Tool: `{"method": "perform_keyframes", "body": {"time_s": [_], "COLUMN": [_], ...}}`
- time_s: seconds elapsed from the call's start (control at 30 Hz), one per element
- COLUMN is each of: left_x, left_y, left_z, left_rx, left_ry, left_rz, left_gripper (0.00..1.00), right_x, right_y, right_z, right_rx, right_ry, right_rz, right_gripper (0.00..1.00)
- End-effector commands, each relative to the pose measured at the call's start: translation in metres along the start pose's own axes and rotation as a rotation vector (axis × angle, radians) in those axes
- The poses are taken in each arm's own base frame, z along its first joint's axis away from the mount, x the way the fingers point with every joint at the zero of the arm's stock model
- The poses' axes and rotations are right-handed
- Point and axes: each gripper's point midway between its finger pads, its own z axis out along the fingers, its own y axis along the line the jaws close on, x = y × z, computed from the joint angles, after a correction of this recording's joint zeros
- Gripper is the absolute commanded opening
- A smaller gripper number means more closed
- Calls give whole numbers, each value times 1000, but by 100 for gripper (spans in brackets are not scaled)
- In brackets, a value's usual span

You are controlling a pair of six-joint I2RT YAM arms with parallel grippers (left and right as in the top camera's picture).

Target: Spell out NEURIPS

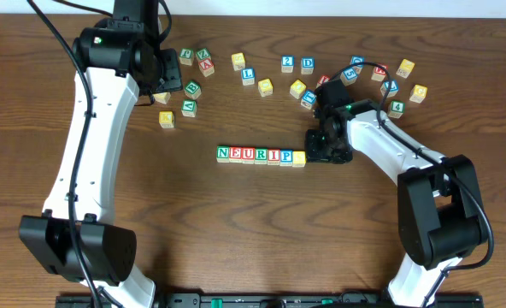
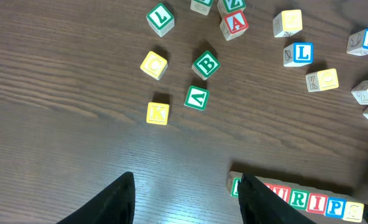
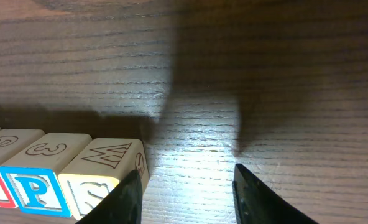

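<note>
Logged row of cubes [image 1: 261, 156] mid surface [image 1: 236, 231], reading NEURIP, w/ yellow-topped cube [image 1: 299, 158] touching its P end. Found R tool [image 3: 184, 186] just beside that end, fingers apart, nothing btwn. Found L tool [image 2: 187, 199] well apart from row, past N end, fingers apart, empty. Noted loose cubes [image 1: 246, 75] scattered beyond row.

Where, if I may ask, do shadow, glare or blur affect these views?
Right wrist: heavy shadow darkens the upper table, and a bright glare patch lies on the wood inside the right gripper, whose outline is dark and soft. Left wrist: even light, loose cubes sharp, left gripper near-black. Overhead: evenly lit, NEURIPS row legible.
</note>
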Motion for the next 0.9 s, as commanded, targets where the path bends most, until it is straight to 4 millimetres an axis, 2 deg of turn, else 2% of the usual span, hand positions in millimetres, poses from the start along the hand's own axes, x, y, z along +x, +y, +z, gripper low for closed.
{"method": "perform_keyframes", "body": {"time_s": [0.0, 0.2, 0.33, 0.5, 0.6, 0.73, 0.87], "left_x": [1, 1, 1, 0, -1, -5, -7], "left_y": [4, 4, 4, 3, 5, 12, 15], "left_z": [2, 2, 2, 2, 2, 2, 2], "left_rx": [-15, -15, -15, -14, -20, -62, -67], "left_ry": [5, 4, 4, -2, -7, -26, -32], "left_rz": [11, 11, 11, 10, 10, 8, 0], "left_gripper": [52, 53, 52, 52, 53, 52, 53], "right_x": [-4, -21, -22, 1, 16, 31, 37], "right_y": [6, 7, 12, 42, 54, 59, 58], "right_z": [-2, -26, -37, -32, -29, -23, -21], "right_rx": [-6, 39, 37, -35, -23, 12, 34], "right_ry": [-2, -33, -23, 46, 74, 98, 107], "right_rz": [-22, -37, -53, -107, -128, -127, -126], "right_gripper": [41, 42, 41, 35, 35, 35, 34]}}
